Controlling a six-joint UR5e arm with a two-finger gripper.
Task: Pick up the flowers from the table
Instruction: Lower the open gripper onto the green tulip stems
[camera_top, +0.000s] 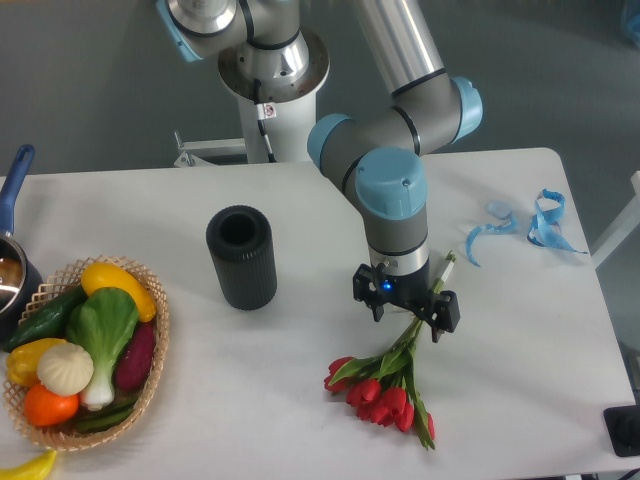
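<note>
Fingers (405, 306) spread open, well above stems, not gripping | red tulip bunch w/ green stems (385, 385) flat on white matte counter (300, 420), right of black ribbed cylinder (241, 256) | progress: approach done; lower + close + lift left

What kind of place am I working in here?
Probably a robot lab or test bench: a bare white table, prop items such as a basket of toy vegetables and a black cylinder, plain grey backdrop.
</note>
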